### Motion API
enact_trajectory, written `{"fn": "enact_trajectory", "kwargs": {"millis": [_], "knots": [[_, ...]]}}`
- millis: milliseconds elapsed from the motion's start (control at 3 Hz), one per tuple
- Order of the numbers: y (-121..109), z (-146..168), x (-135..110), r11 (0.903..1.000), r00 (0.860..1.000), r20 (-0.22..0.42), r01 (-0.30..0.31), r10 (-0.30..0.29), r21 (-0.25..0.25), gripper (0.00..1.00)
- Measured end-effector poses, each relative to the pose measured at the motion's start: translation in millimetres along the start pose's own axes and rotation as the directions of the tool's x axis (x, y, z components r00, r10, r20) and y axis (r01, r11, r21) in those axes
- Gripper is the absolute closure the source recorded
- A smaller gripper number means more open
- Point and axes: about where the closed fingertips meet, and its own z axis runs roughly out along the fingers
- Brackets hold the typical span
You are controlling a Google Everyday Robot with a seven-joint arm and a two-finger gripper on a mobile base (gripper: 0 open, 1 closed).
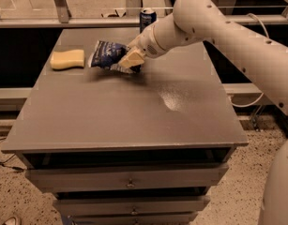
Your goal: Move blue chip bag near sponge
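Observation:
The blue chip bag (105,55) lies at the table's back left, a short gap to the right of the pale yellow sponge (67,59). My gripper (130,60) comes in from the right on the white arm. Its tan fingers (132,58) are opening at the bag's right end. The bag rests on or just above the tabletop, tilted a little. The part of the bag inside the fingers is hidden.
An upright blue soda can (147,18) stands at the table's back edge, behind my arm. The grey table (134,111) has drawers below its front edge. A metal rail runs behind the table.

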Motion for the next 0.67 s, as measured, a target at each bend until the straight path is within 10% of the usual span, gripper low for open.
{"fn": "enact_trajectory", "kwargs": {"millis": [667], "knots": [[-0.8,-10.2,4.4,1.0,1.0,0.007,0.001,-0.001,0.008,0.0]]}}
